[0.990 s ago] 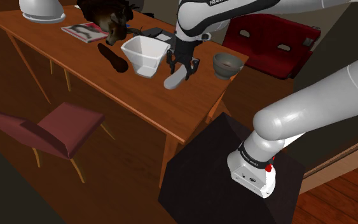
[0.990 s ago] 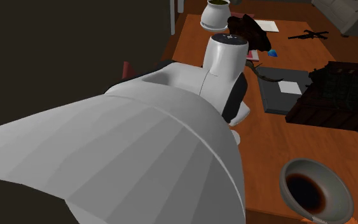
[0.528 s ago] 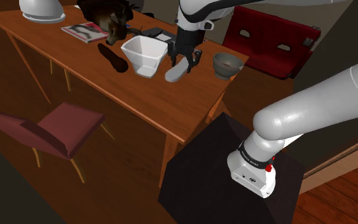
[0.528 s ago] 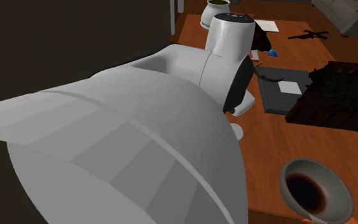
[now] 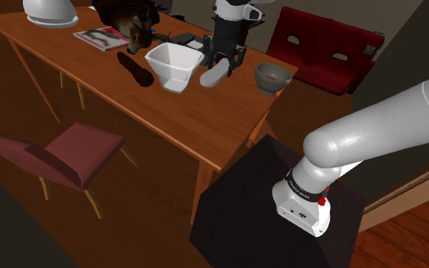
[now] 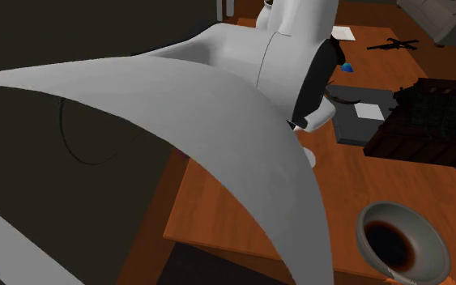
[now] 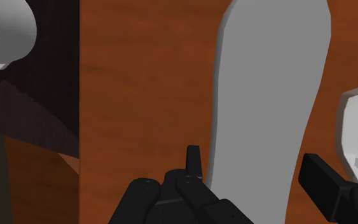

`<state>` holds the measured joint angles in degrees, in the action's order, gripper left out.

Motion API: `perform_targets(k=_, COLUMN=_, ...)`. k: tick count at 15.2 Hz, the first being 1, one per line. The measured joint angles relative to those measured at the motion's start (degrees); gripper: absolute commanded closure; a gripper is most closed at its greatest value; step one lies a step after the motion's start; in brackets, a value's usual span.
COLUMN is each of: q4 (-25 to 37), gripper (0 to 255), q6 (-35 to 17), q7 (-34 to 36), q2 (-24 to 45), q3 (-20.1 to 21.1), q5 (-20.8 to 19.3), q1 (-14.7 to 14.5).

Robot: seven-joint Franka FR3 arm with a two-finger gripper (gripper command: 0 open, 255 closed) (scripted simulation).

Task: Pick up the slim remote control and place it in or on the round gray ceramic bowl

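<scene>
A slim grey remote control [image 5: 212,74] is pinched between the black fingers [image 7: 193,167] of the gripper [image 5: 222,58], above the far part of a brown wooden tabletop [image 5: 91,80] in the shoulder view. The remote is held tilted, its free end pointing down toward the tabletop; whether that end touches the wood cannot be told. In the wrist view the remote's long grey body is seen running away from the gripper, with one finger set against each long edge and the tabletop behind it. A white angular vessel [image 5: 173,66] is placed just beside the remote, on the shoulder view's left. The round grey bowl [image 5: 272,77] is set near the tabletop's edge, to the shoulder view's right of the gripper and apart from the remote. In the second exterior view the bowl, dark inside, is found at the lower right, beside the large white arm [image 6: 218,146].
</scene>
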<state>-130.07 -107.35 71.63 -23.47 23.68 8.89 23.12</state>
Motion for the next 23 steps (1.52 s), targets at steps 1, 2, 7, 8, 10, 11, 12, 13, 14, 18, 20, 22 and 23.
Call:
perform_targets(k=1, q4=0.7, gripper=255, q6=0.8, q7=0.0, q2=-0.1, q3=-0.1, q5=-0.1, q1=0.0)
perform_targets(k=2, q4=1.5, gripper=255, q6=1.6, q7=0.1, q2=-0.1, q3=-0.2, q5=-0.1, q1=0.0)
perform_targets(k=7, q4=4.2, gripper=255, q6=4.7, q7=-0.6, q2=-0.5, q3=-1.1, q5=-0.4, q1=0.4)
perform_targets(k=8, q4=3.8, gripper=255, q6=4.9, q7=-1.6, q2=-1.0, q3=-1.8, q5=-0.6, q1=0.7)
perform_targets(k=10, q4=3.0, gripper=255, q6=5.3, q7=-4.3, q2=-2.0, q3=-4.0, q5=-1.2, q1=1.5)
perform_targets(k=11, q4=2.8, gripper=255, q6=5.3, q7=-5.5, q2=-2.1, q3=-4.9, q5=-1.5, q1=1.9)
perform_targets(k=12, q4=2.6, gripper=255, q6=5.3, q7=-7.0, q2=-2.2, q3=-6.0, q5=-2.0, q1=2.5)
perform_targets(k=13, q4=2.4, gripper=255, q6=5.0, q7=-8.4, q2=-2.1, q3=-7.0, q5=-2.5, q1=3.0)
perform_targets(k=14, q4=2.4, gripper=255, q6=5.2, q7=-9.8, q2=-2.1, q3=-8.1, q5=-3.0, q1=3.6)
perform_targets(k=18, q4=2.1, gripper=255, q6=5.2, q7=-15.6, q2=-2.2, q3=-12.4, q5=-4.9, q1=5.8)
perform_targets(k=20, q4=2.1, gripper=255, q6=5.1, q7=-18.2, q2=-1.9, q3=-14.4, q5=-5.8, q1=6.9)
perform_targets(k=22, q4=2.7, gripper=255, q6=5.1, q7=-20.6, q2=-1.4, q3=-16.1, q5=-6.6, q1=7.9)
perform_targets(k=23, q4=2.5, gripper=255, q6=4.8, q7=-22.1, q2=-1.2, q3=-17.3, q5=-7.2, q1=8.5)
